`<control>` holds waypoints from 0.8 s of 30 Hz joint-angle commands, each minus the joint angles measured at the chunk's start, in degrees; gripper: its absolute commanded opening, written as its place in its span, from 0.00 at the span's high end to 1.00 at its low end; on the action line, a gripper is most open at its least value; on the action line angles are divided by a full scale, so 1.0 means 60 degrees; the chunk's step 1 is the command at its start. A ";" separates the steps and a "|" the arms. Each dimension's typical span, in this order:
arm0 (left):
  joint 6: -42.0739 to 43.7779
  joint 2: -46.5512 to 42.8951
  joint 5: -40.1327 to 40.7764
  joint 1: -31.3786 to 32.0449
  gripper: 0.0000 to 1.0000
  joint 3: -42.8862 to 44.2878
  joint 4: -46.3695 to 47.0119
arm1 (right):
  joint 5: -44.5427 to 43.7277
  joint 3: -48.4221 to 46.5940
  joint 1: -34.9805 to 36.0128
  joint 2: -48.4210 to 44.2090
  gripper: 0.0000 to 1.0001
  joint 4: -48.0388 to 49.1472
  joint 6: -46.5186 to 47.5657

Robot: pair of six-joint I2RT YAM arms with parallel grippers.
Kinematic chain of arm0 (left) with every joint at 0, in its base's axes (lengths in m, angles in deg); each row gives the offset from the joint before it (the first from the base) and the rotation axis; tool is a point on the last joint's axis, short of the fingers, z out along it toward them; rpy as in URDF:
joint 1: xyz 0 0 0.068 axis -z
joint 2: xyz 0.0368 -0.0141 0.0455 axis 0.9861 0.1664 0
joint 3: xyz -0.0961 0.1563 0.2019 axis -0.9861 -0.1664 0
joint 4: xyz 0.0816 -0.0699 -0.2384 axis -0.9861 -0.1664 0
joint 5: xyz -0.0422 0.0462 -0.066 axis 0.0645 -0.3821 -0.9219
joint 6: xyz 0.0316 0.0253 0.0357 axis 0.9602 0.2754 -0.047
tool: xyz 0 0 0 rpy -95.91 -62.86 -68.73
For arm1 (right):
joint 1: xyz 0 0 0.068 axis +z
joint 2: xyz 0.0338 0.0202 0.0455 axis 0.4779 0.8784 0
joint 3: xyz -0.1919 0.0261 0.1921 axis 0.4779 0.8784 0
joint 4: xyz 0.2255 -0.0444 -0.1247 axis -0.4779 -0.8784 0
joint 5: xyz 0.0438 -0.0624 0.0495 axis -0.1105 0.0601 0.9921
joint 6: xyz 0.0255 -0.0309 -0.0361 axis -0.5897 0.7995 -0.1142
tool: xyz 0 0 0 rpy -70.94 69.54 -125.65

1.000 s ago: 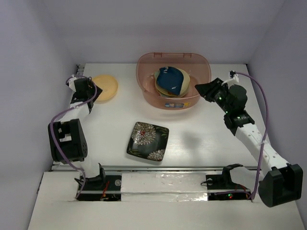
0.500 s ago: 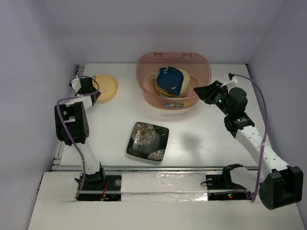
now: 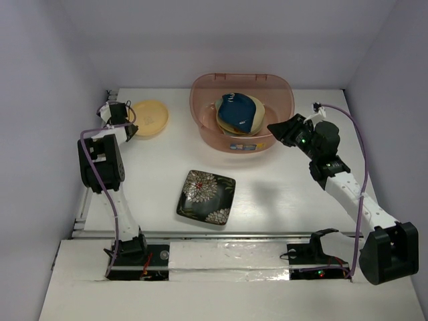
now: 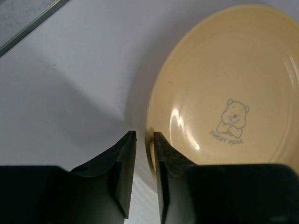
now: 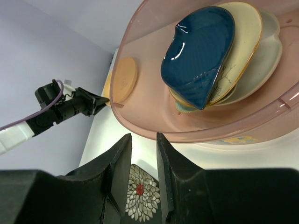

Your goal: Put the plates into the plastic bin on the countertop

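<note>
The round yellow-orange plate [image 3: 150, 117] [image 4: 224, 93], printed with a small bear, lies at the far left of the white countertop [image 3: 154, 174]. My left gripper [image 3: 131, 126] [image 4: 145, 135] is at its left edge, with the jaws closed to a narrow gap around the rim. The pinkish plastic bin [image 3: 242, 77] [image 5: 140, 116] stands at the back centre. It holds the dark blue leaf plate [image 3: 237, 110] [image 5: 198, 46] on top of cream and tan plates [image 5: 247, 32]. A square black floral plate [image 3: 206, 196] [image 5: 140, 198] lies in the middle. My right gripper [image 3: 273, 127] [image 5: 144, 136] hovers open and empty by the bin's right front.
A metal rail [image 3: 234, 234] runs along the near edge of the countertop, with both arm bases on its near side. Grey walls close in the left, right and back sides. The left arm [image 5: 70, 107] shows in the right wrist view beyond the bin.
My left gripper reached the yellow plate's edge and its jaws closed from wide open onto the rim. The plate shifted slightly away. My right arm drifted a little left toward the bin.
</note>
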 commanded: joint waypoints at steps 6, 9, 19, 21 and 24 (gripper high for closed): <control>0.0222 0.0358 -0.0751 -0.0190 0.85 0.0641 -0.0610 | 0.0101 0.0025 0.0002 -0.0190 0.67 0.0597 0.0082; 0.0222 0.0023 -0.0781 -0.0278 1.00 0.0291 -0.0260 | 0.0028 0.0055 0.0002 -0.0220 0.67 0.0567 0.0111; -0.1019 -0.3697 -0.2829 -0.0278 1.00 -0.1336 0.3192 | -0.0031 0.0098 0.0002 -0.0132 0.67 0.0685 0.0097; -0.1358 -0.4574 -0.3123 -0.0278 1.00 -0.1658 0.3738 | -0.0089 0.0098 0.0002 -0.0117 0.67 0.0685 0.0111; -0.1740 -0.5280 -0.3621 0.0087 1.00 -0.1733 0.4457 | -0.0104 0.0098 0.0002 -0.0059 0.68 0.0714 0.0111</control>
